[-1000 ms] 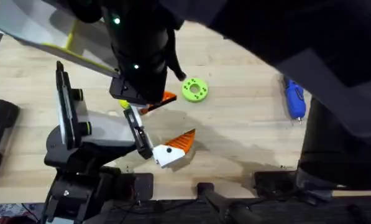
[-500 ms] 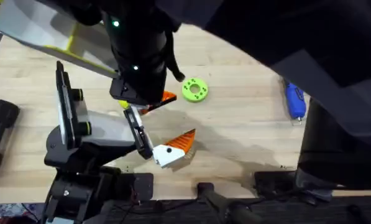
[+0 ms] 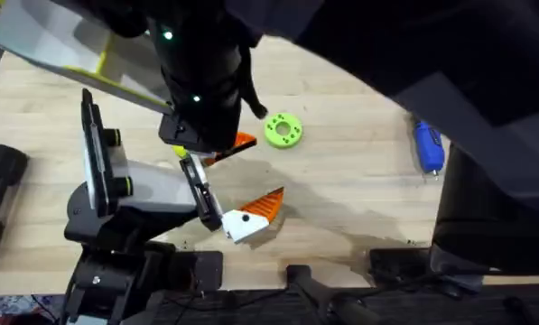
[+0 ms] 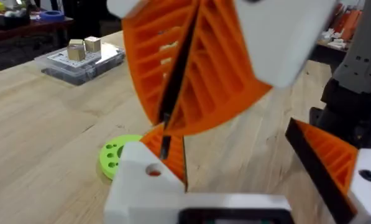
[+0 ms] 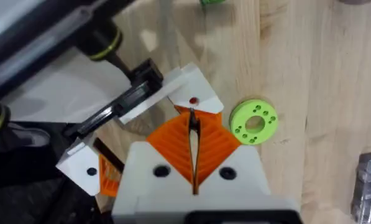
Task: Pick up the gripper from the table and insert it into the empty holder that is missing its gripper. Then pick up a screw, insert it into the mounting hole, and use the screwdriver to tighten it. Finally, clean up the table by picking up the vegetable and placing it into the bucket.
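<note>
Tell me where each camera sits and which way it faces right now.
Overhead: above the table, looking down on the grey-and-black gripper unit; a dark blurred arm shows.
Left wrist: low, facing the flat green round disc; own open left gripper.
Right wrist: looking down; own shut right gripper.
Shared: all three show the disc.

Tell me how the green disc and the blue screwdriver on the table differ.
The green disc is round and flat with small holes. The screwdriver is long and pen-shaped. The disc is bright green, the screwdriver bright blue. The disc lies near the table's middle, the screwdriver far to the right, beside a dark blurred arm. Both rest on the wooden table, with nothing holding them.
</note>
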Controlling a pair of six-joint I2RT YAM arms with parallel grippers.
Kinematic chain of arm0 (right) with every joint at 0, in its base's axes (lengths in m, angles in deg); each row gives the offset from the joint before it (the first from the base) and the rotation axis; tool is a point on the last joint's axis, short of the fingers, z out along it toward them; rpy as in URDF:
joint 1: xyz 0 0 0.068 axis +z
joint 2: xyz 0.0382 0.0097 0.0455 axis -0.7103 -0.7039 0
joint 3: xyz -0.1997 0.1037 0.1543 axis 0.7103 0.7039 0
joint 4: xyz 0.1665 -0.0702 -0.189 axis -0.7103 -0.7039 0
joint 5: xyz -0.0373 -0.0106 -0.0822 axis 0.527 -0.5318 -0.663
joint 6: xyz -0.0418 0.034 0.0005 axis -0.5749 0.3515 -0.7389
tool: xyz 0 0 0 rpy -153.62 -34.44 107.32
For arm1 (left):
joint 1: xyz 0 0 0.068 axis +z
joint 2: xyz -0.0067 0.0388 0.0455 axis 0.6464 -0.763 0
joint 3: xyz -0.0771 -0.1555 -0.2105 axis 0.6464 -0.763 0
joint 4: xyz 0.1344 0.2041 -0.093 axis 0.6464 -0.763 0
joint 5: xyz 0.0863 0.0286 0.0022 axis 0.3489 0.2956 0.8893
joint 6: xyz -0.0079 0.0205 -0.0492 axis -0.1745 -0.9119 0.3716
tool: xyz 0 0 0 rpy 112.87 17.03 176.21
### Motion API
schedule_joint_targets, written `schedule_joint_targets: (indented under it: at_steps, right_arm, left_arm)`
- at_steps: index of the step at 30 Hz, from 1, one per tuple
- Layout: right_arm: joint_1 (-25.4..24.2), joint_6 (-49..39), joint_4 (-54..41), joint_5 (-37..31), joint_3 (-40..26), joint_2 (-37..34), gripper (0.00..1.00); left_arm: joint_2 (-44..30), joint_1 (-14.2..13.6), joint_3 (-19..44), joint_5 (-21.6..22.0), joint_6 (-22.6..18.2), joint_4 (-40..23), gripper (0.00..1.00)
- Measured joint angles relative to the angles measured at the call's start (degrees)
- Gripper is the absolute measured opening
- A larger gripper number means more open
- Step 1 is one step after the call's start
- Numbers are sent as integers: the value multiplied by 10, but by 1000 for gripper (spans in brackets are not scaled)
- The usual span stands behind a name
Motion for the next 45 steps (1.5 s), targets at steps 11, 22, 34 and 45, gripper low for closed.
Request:
schedule_joint_targets:
  at_steps: [11, 22, 34, 45]
  right_arm:
    - [-1, -1, 0, 0, 0, 0, 12]
    - [-1, -4, 1, 0, 2, -15, 12]
    - [-1, -6, 3, 0, 3, -15, 12]
    - [-1, -7, 4, 0, 3, -15, 12]
  left_arm:
    - [0, 0, 0, 0, 0, 0, 986]
    - [0, 0, 0, 0, 0, 0, 986]
    - [0, 0, 0, 0, 0, 0, 986]
    - [0, 0, 0, 0, 0, 0, 986]
